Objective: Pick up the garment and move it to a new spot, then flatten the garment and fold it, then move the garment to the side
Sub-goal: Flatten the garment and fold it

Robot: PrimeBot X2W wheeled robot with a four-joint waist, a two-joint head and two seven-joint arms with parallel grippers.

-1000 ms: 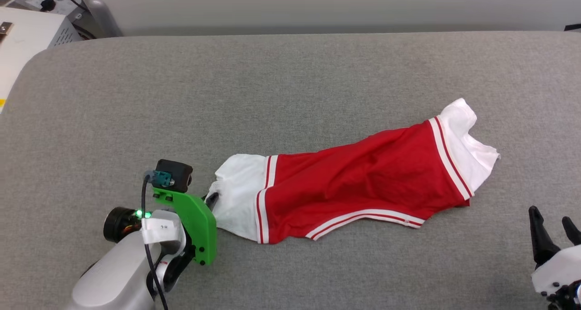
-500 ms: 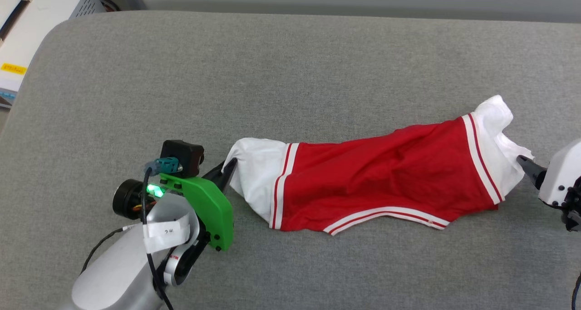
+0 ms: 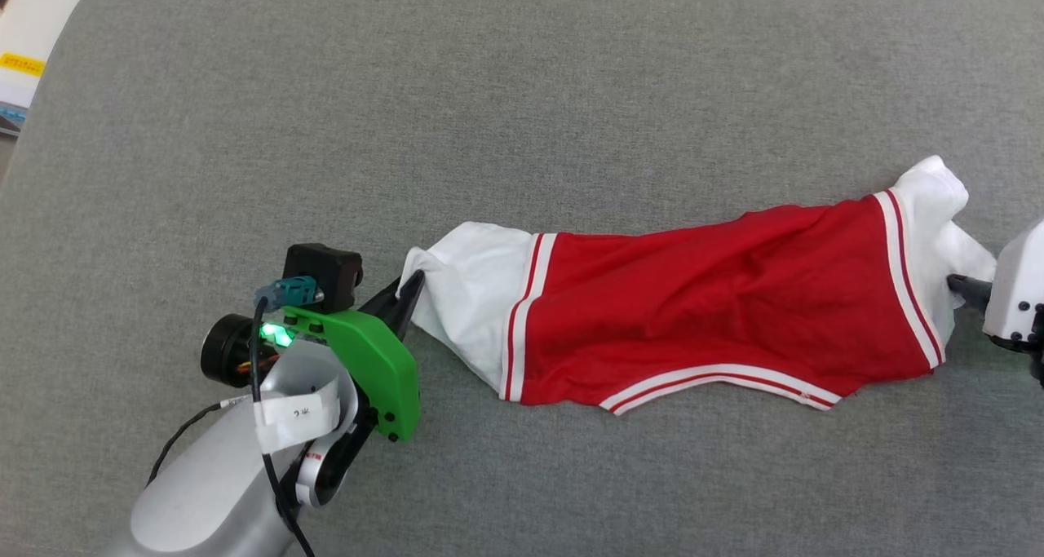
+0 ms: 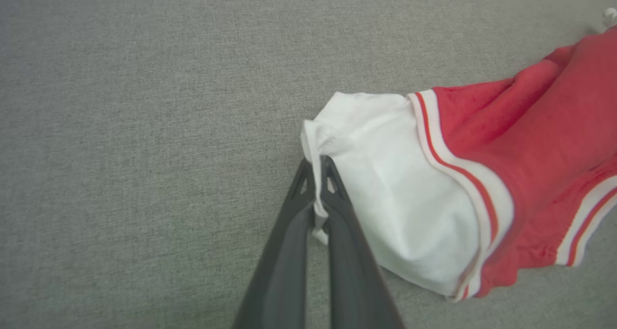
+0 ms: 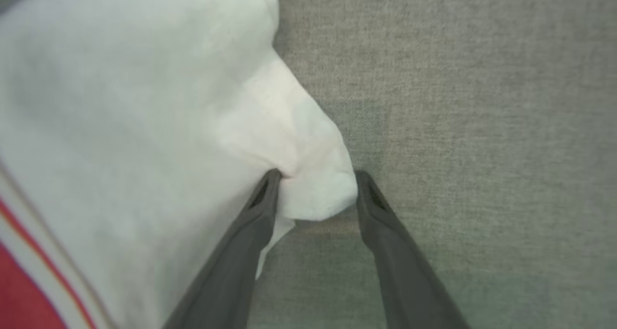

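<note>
One garment [image 3: 718, 304], a red tee with white sleeves, lies bunched lengthwise on the surface [image 3: 522, 92], strung out between the two sets of jaws. At one end the left gripper [image 4: 318, 164] is clamped tight on a thin edge of white sleeve, hem pinched right at the tips, rest of the sleeve ballooning just beyond them. At the other end the right gripper [image 5: 315, 175] has its jaws partway apart, straddling a lump of the other sleeve. Both tips touch cloth, but it looks not yet pinched. Judgement: a hold at each sleeve gives two well-separated points, so the tee can be lifted and pulled taut instead of dragged in a heap; the step in hand is securing the right-side grip before pick-up. Fabric is a soft thin knit, creased along the red body, with red-and-white striped trim at the sleeve seams and a curved striped band. The fingers [image 4: 284, 271] are dark, stiff, tapered. Surface is grey, matte, coarse weave, with a rounded corner beyond the left jaws.
</note>
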